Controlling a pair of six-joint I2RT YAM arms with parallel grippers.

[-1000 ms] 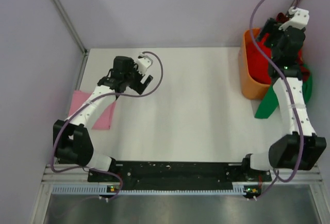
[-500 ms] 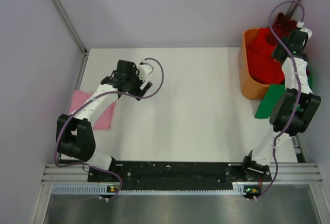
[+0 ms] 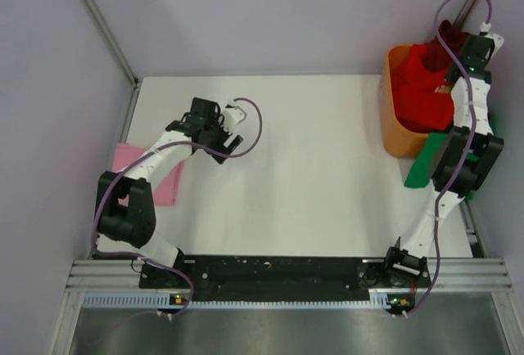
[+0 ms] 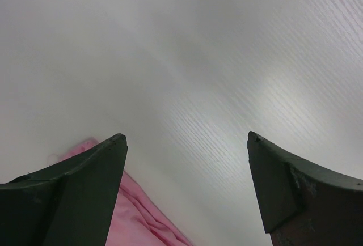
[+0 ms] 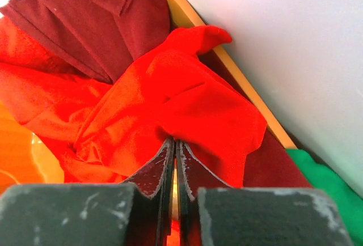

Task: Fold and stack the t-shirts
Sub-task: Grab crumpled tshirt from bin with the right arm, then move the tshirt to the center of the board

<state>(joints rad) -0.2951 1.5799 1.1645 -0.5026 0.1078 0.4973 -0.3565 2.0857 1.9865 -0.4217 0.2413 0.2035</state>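
Lying bunched in the orange basket [image 3: 395, 118] at the far right of the table [image 3: 311, 175], the red t-shirt [image 5: 170, 98] is pinched at a fold by the closed right claw [image 5: 174, 141], while the left claw [image 4: 186, 138] is held wide open, empty, well apart.

White wood-grain table [image 3: 311, 183] enclosed left, far and right by pale lilac walls [image 3: 270, 11], grey metal struts [image 3: 98, 20] at far corners, evenly lit.
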